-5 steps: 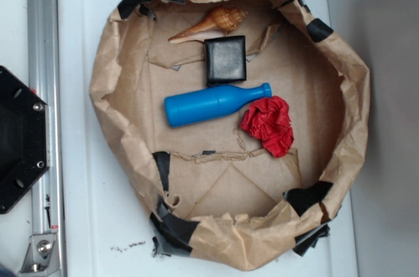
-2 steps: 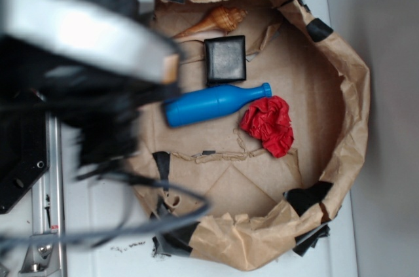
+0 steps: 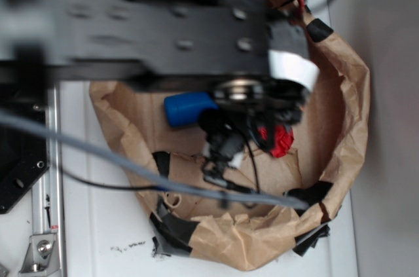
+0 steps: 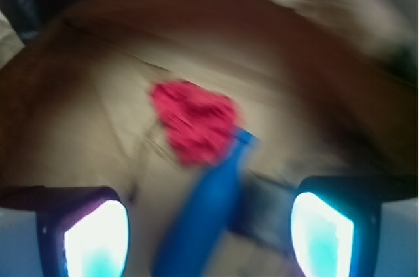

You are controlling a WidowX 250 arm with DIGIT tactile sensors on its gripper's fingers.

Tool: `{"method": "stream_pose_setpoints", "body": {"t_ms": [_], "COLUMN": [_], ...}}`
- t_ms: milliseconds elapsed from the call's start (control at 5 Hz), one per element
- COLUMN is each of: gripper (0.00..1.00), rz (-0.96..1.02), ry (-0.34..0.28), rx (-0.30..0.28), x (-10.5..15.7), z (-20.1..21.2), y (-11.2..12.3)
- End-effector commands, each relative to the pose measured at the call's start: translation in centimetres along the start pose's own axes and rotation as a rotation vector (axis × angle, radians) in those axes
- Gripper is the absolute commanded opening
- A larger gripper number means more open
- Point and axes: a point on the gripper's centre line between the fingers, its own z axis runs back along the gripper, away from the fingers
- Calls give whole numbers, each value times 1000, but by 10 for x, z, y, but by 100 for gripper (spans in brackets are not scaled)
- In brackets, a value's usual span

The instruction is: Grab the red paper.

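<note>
Since the earlier frame, the arm [image 3: 163,28] had swung right across the brown paper bag [image 3: 347,93], hiding the shell and black box. From left to right in the exterior view lay the blue bottle [image 3: 186,108], partly covered, then the red paper [image 3: 280,141], peeking out near the bag's right side. In the blurred wrist view, the red paper [image 4: 195,120] touched the bottle's neck, far beyond the wide-apart jaws, which gripped nothing.

Wrinkled matt red paper [image 4: 195,122] lies by a smooth glossy plastic blue bottle [image 4: 200,221] on creased brown paper bag [image 3: 344,93].
</note>
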Motion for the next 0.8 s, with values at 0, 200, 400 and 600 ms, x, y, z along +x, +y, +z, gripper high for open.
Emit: {"method": "stream_pose_setpoints", "body": {"t_ms": [0, 200, 400, 600], "gripper": [100, 100, 100, 100], "rz": [-156, -187, -152, -138], "ry": [-26, 30, 56, 74], "rx": [12, 165, 217, 169], "x": [30, 38, 48, 50], "z": [-30, -30, -30, -39], "y": [-16, -8, 11, 17]}}
